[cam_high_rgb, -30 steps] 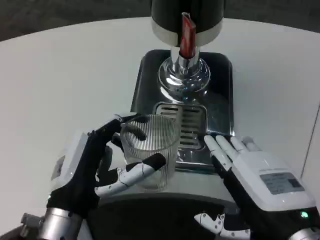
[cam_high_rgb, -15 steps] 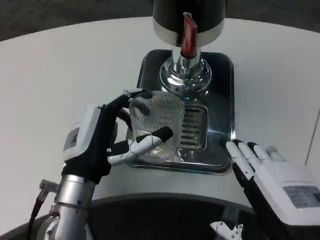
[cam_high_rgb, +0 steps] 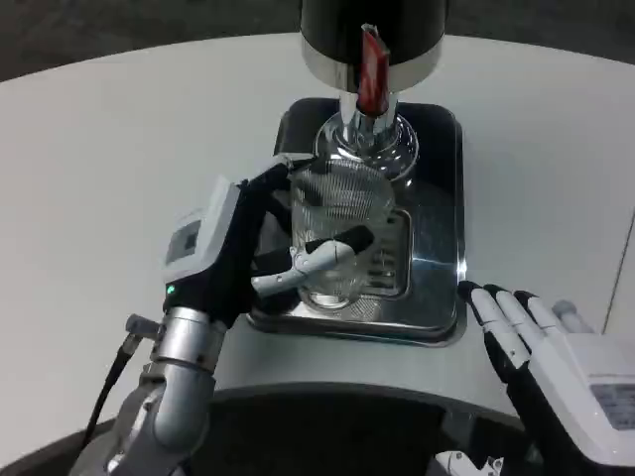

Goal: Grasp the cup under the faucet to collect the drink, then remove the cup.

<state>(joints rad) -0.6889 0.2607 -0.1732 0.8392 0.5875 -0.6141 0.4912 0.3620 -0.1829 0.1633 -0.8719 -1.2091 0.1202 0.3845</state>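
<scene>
White bench [cam_high_rgb: 119, 129] is carrying a steel drip tray [cam_high_rgb: 442, 178]. Left hand [cam_high_rgb: 233, 253] is grasping the ribbed clear cup [cam_high_rgb: 342, 233] directly below the faucet [cam_high_rgb: 369, 84], over the tray. Right hand [cam_high_rgb: 556, 362], fingers extended and empty, is resting near the tray's front corner.

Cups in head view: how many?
1. The cup, clear and ribbed, is held by the left hand over the dispenser tray, just below the faucet. None seen elsewhere on the table.
</scene>
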